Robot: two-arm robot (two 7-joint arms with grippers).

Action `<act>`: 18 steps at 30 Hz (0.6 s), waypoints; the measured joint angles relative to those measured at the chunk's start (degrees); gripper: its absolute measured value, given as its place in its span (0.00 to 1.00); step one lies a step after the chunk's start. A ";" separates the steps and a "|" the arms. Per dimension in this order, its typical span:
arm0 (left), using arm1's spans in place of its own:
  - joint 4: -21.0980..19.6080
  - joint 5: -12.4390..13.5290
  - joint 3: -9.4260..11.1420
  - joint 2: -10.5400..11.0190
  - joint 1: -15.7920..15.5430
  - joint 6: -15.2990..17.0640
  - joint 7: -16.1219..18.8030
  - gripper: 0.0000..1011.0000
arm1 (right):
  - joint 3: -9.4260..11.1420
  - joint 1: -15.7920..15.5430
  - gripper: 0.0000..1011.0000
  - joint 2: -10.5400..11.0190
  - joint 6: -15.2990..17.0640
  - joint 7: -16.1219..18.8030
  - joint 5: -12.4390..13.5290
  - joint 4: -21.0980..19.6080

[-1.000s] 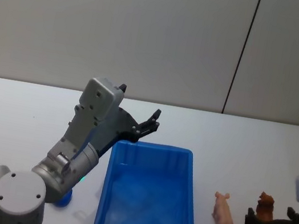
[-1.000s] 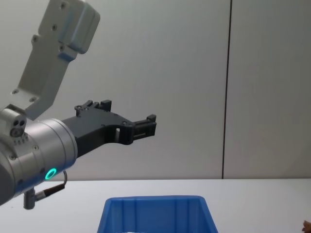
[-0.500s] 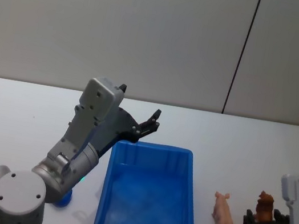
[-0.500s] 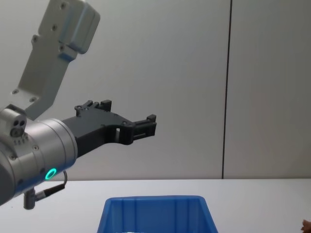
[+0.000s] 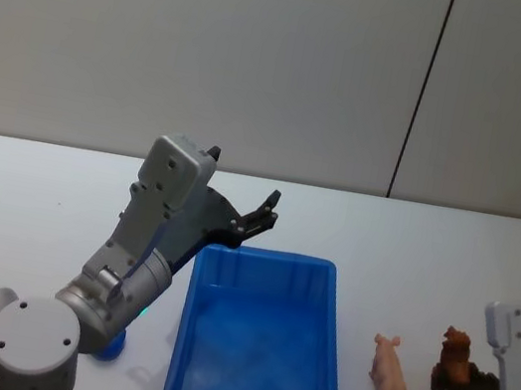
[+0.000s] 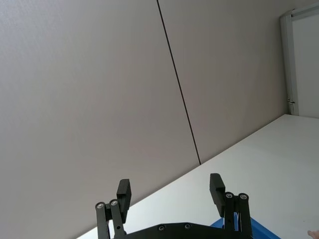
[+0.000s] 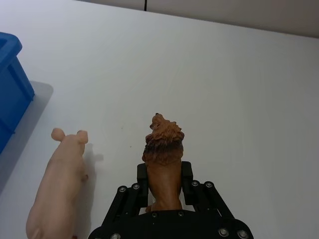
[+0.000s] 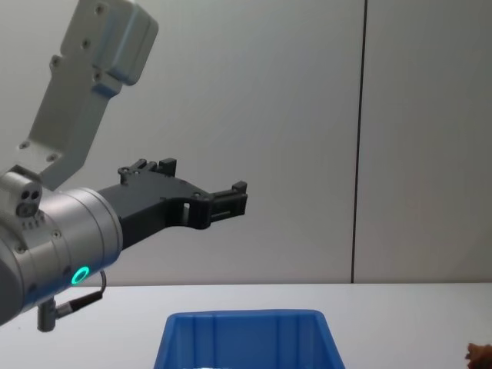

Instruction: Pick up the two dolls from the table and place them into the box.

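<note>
A brown lion doll (image 7: 162, 144) stands upright between the fingers of my right gripper (image 7: 164, 173), which is shut on it at the table's right front (image 5: 455, 383). The lion (image 5: 455, 357) also peeks in at the chest view's lower right corner (image 8: 480, 353). A pink pig doll (image 5: 390, 378) lies on the white table (image 5: 36, 206) between the lion and the blue box (image 5: 265, 256), just beside the gripper (image 7: 57, 184). My left gripper (image 5: 262, 214) is open and held high above the box's far left corner (image 8: 231, 198), empty (image 6: 169, 191).
The box (image 8: 246, 338) has nothing in it and sits at the table's front centre; its corner shows in the right wrist view (image 7: 10, 84). A grey wall with a dark vertical seam (image 5: 420, 92) rises behind the table.
My right arm has moved forward and its fingers have closed on the lion doll, which has shifted slightly left and upward. The left arm, pig and box have not moved.
</note>
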 joint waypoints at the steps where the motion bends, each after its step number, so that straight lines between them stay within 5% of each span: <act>1: 0.00 0.00 0.00 0.00 0.00 0.00 0.00 0.99 | 0.02 -0.03 0.36 0.00 -0.41 -0.07 -0.21 -0.02; 18: 0.00 0.00 0.00 0.00 0.00 0.00 0.00 0.99 | 0.43 -0.55 0.36 0.31 -8.31 -0.21 -3.15 -2.83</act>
